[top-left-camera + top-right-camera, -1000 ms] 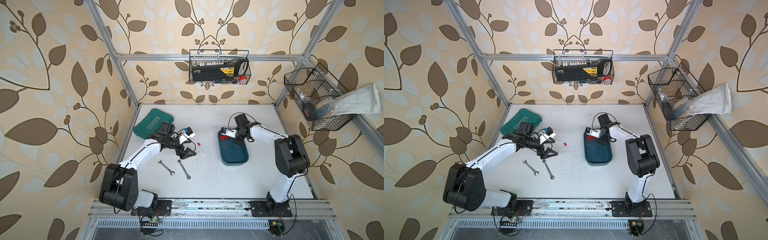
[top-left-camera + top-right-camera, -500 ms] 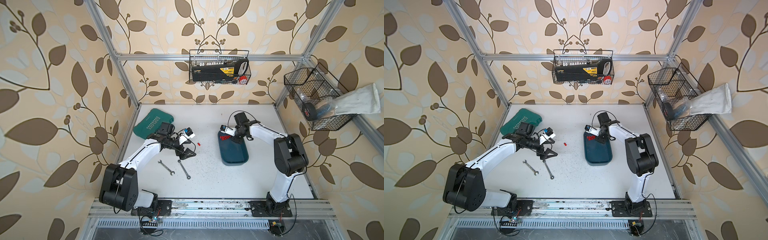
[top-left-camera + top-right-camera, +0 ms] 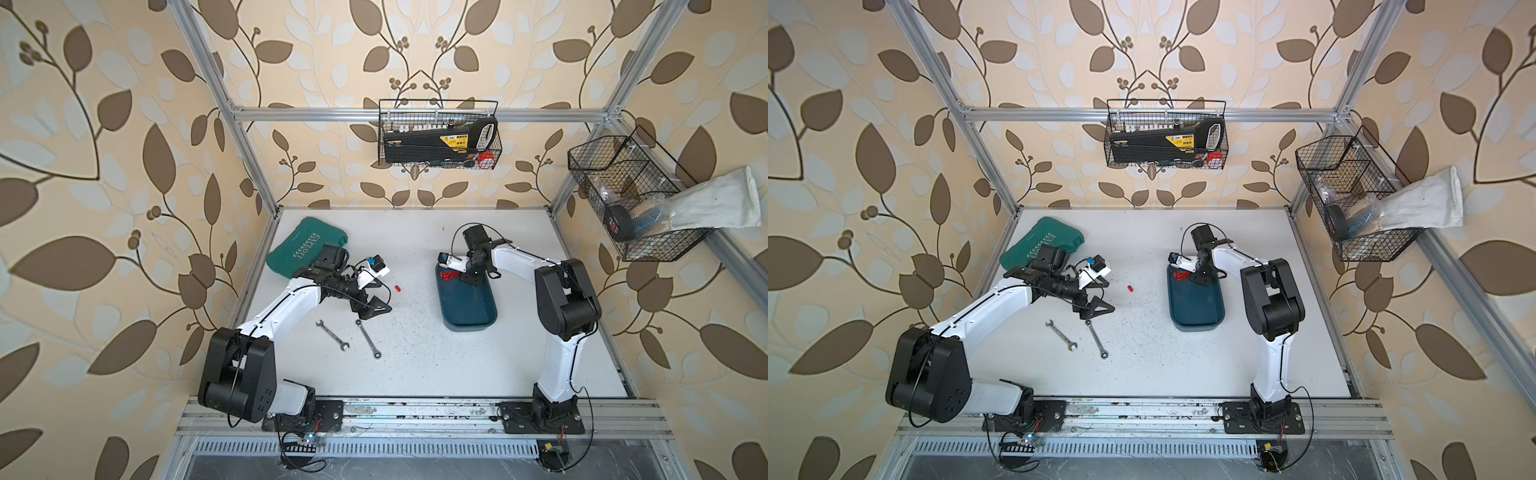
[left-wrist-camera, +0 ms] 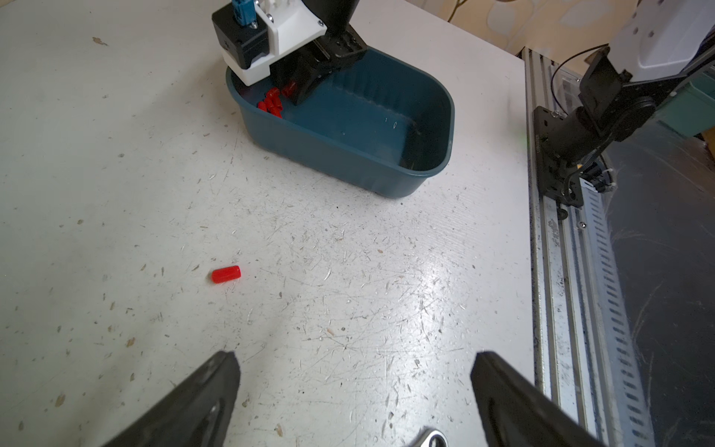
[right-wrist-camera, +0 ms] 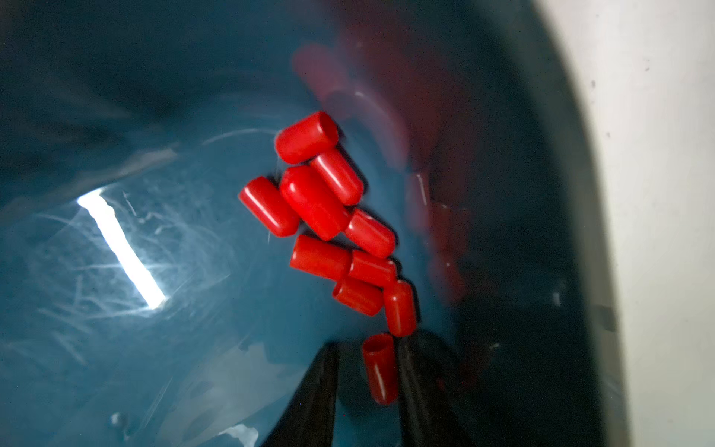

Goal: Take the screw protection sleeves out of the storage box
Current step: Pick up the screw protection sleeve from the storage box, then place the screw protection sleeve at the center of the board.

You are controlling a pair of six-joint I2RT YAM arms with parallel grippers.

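1. Leaf-patterned wallpaper (image 3: 104, 174) closed in the scuffed white table (image 3: 436, 374). The left arm partly covered the green case (image 3: 297, 245) at the table's far left corner.
2. The storage box (image 3: 471, 307) lay toward the table's right edge, apart from it.
3. The screw protection sleeves (image 5: 321, 205) were heaped in the box end nearest the table's far edge. In both top views they were only a red smear (image 3: 1181, 275), too small to count.
4. A loose sleeve (image 4: 226, 274) lay on the bare table between the box and the left gripper (image 4: 354, 356).
5. Only the tips of the right gripper (image 5: 367, 346) showed, cut off by the frame. They stood slightly parted around a single sleeve (image 5: 381, 367), with a gap on one side, so nothing was clamped. In the top views the wrist hid them.
6. The left gripper's fingers were spread wide and empty over the table near two wrenches (image 3: 331, 334).
7. A red blur on the box wall beside the heap was too soft to identify.
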